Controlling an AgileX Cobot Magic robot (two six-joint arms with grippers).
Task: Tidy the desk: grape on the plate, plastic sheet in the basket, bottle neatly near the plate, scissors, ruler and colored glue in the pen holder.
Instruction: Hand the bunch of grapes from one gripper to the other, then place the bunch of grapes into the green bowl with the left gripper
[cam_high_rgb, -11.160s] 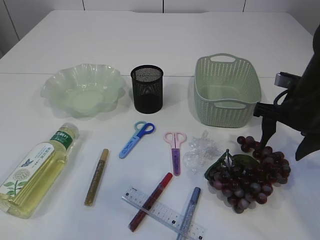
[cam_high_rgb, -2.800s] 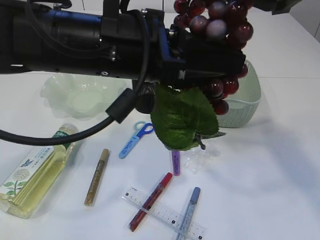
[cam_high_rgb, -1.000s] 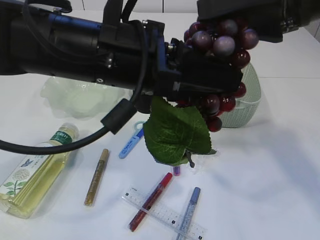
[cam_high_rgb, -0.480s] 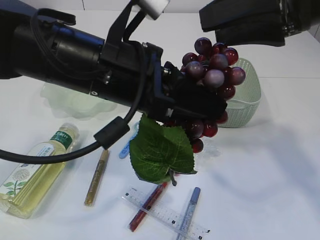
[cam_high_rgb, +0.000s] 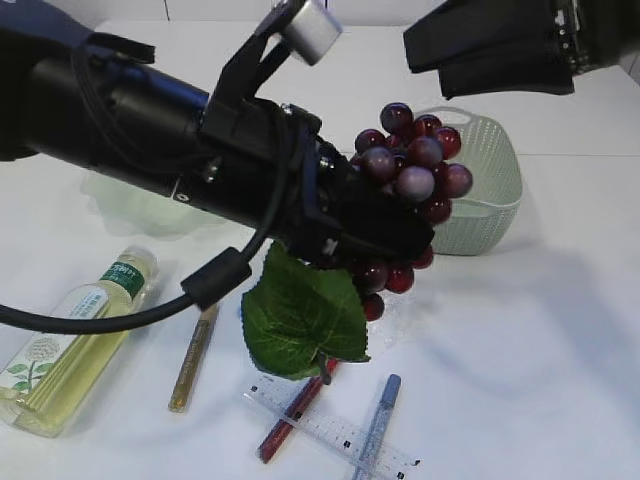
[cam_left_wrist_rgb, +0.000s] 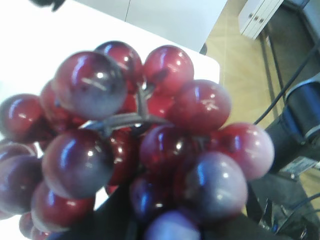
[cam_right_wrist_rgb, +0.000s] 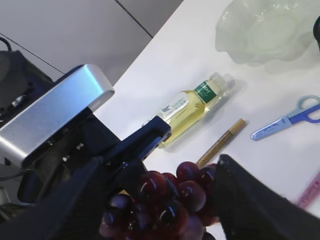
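My left gripper (cam_high_rgb: 385, 240) is shut on the dark red grape bunch (cam_high_rgb: 410, 180) and holds it in the air above the desk's middle, its green leaf (cam_high_rgb: 300, 320) hanging below. The grapes fill the left wrist view (cam_left_wrist_rgb: 140, 140). My right gripper (cam_high_rgb: 430, 60) is open, above and to the right of the bunch, apart from it. The pale green plate (cam_right_wrist_rgb: 265, 30) stands at the far left. The bottle (cam_high_rgb: 65, 340) lies at the front left. The ruler (cam_high_rgb: 330, 432) lies at the front. The pen holder is hidden behind my left arm.
The green basket (cam_high_rgb: 480, 190) stands behind the grapes. Gold glue (cam_high_rgb: 193, 355), red glue (cam_high_rgb: 290, 420) and blue glue (cam_high_rgb: 377, 425) lie at the front. Blue scissors (cam_right_wrist_rgb: 290, 118) lie mid-desk. My left arm crosses the desk's middle from the left.
My left arm has carried the grape bunch down and to the left. The right gripper stays up at the top right, apart from the bunch.
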